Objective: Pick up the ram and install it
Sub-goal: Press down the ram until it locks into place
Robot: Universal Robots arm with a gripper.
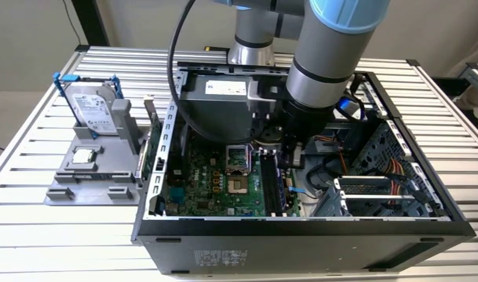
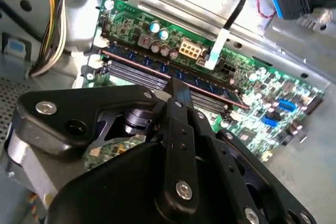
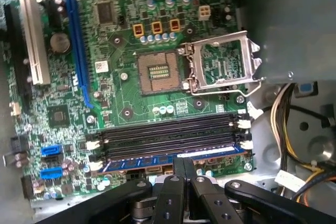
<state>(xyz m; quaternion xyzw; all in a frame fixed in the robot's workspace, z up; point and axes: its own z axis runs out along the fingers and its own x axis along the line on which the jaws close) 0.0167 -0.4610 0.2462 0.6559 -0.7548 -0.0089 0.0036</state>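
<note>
The open computer case [image 1: 301, 229] on the slatted desk [image 1: 34, 247] holds the green motherboard [image 3: 121, 77], directly beneath the hand [image 3: 184, 165]. The ram [image 3: 173, 159] lies along the slot nearest the hand, under its fingertips, beside empty black slots [image 3: 168, 132]. The fingers [image 2: 176, 95] are pressed together against the ram's upper edge.

slatted metal table [image 1: 50, 235], pale wall [image 1: 34, 23]
</note>
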